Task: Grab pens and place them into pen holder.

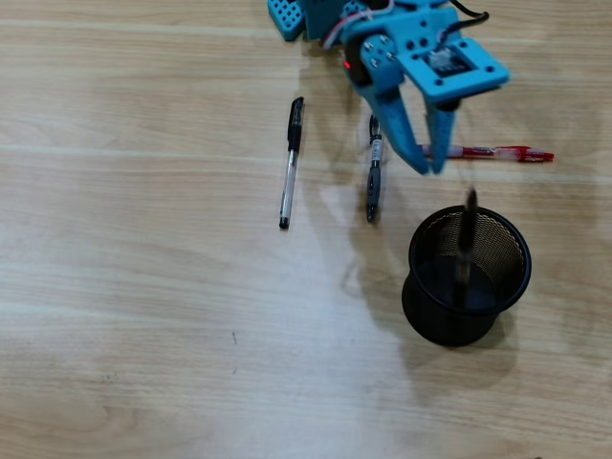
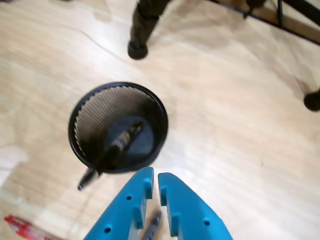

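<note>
My pincer hangs above the wooden table, just behind the cup's far rim in the overhead view. In the wrist view the two blue fingers sit w/ only a thin slit between the tips, nothing held, so it's practically closed and empty.

The black mesh cup stands upright, right of centre in the overhead view. One dark pen is in it: lower end down on the cup's floor, upper end sticking up past the rim, blurred in both views. In the wrist view that pen leans over the near-left rim of the cup, tip poking outside.

3 pens lie flat on the table. The red pen lies across, behind the cup, partly hidden by my fingers at its left end; the wrist view catches just its end at bottom left. A black pen lies lengthwise just left of my pincer, near the cup but not touching. Another black/clear pen lies further left, roughly parallel, well apart from the cup.

Dark stand legs show at top of the wrist view, beyond the cup.
</note>
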